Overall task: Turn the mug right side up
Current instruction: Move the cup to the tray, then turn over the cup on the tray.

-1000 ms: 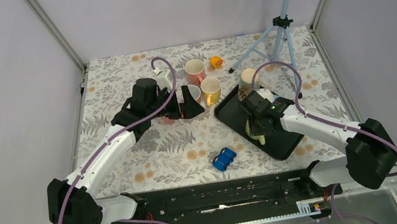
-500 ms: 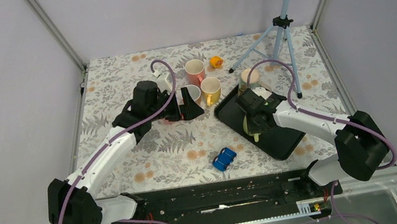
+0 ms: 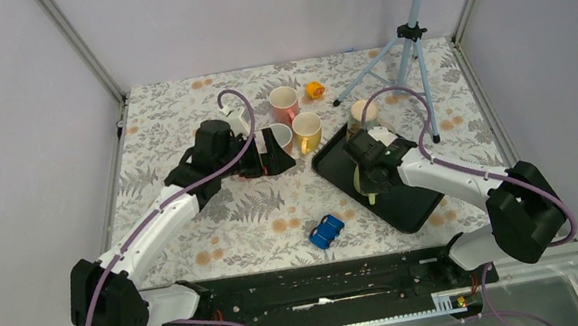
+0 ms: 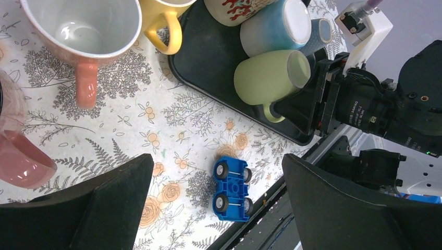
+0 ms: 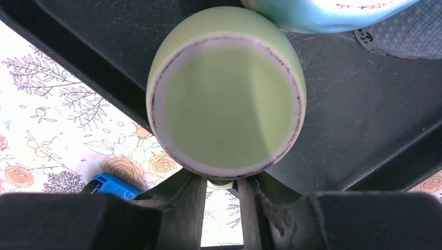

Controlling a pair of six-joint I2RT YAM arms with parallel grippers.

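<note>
- Plainly, the right gripper (image 5: 221,181) had its fingers drawn in close on either side of the handle (image 4: 272,110) of the green mug (image 5: 226,104), closing on it from above.
- That mug stood mouth-down on the black tray (image 3: 412,206) with its base up toward the wrist camera, so its long axis ran vertical. Seen from overhead, the handle pointed to about 6 o'clock.
- The tray lay at 3 o'clock of the table's middle, and the mug sat near its 7 o'clock edge.
- A blue mug (image 4: 276,28), also inverted, sat just beside the green one at 1 o'clock, so near that I could not tell whether they touched. A red-patterned mug (image 4: 234,6) stood beyond it.
- A blue toy car (image 3: 326,230) lay off the tray on the floral tabletop (image 3: 258,212), at 8 o'clock of the mug.
- The left gripper (image 3: 267,159) hung spread wide, holding nothing, well apart at 10 o'clock. It was over a pink-handled mug (image 4: 83,31), with a yellow mug (image 3: 308,130) beside it.
</note>
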